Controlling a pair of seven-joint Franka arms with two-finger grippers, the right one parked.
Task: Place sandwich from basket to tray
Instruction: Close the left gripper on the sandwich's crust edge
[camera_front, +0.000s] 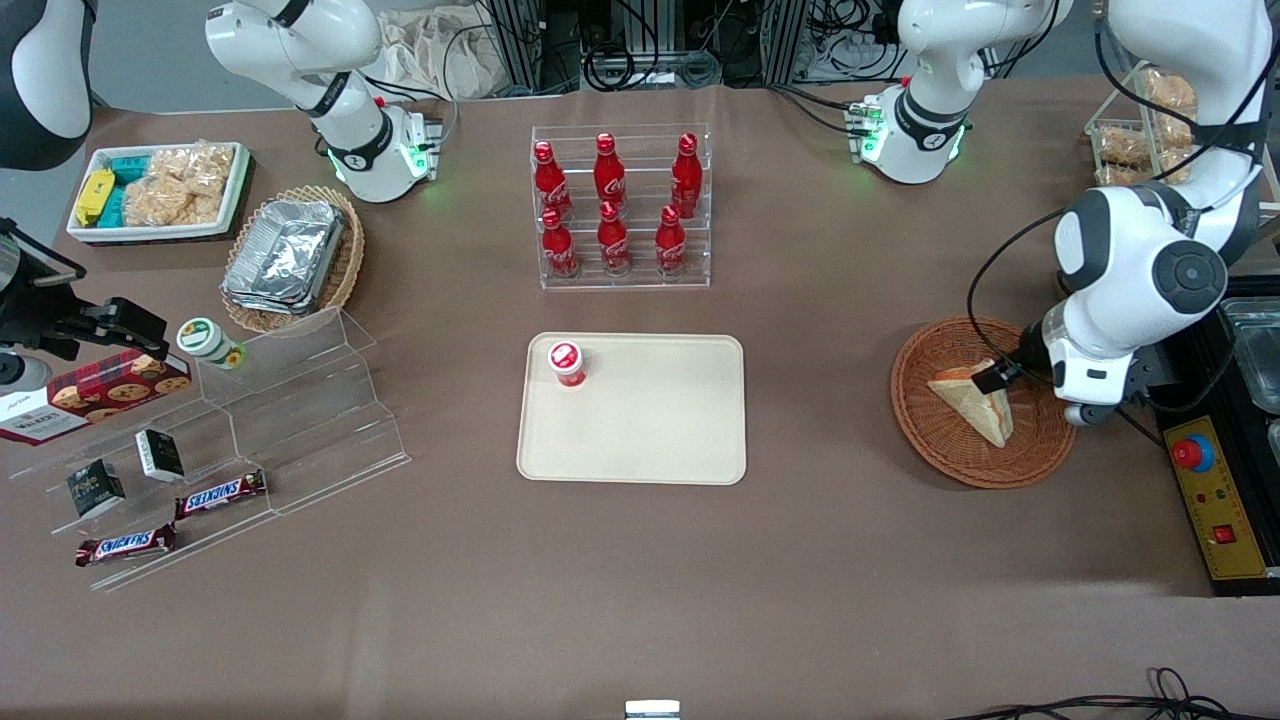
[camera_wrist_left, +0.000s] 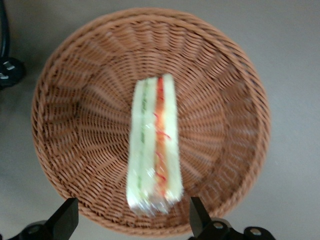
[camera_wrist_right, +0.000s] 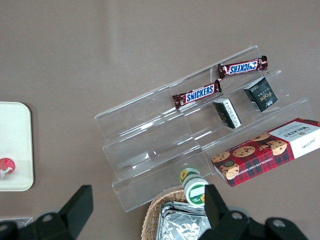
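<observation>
Gripper (camera_wrist_left: 131, 220) wide open above wrapped wedge sandwich (camera_wrist_left: 153, 150) in round woven basket (camera_wrist_left: 75, 125); holds nothing.

On the worktop (camera_wrist_right: 125, 55), a clear stepped rack (camera_wrist_right: 200, 135) holds two Snickers bars (camera_wrist_right: 196, 94), two dark boxes (camera_wrist_right: 226, 113) and a cookie box (camera_wrist_right: 267, 150). The tray (camera_wrist_right: 15, 145) carries what looks like a red cap (camera_wrist_right: 6, 166).

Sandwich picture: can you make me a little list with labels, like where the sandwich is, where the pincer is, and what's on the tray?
sandwich: lying in the basket, on its long side, filling edge up
pincer: open, above the basket, fingers either side of one end of the sandwich
tray: near the table's middle, holds one red-capped bottle
step done: none yet, sandwich not lifted
</observation>
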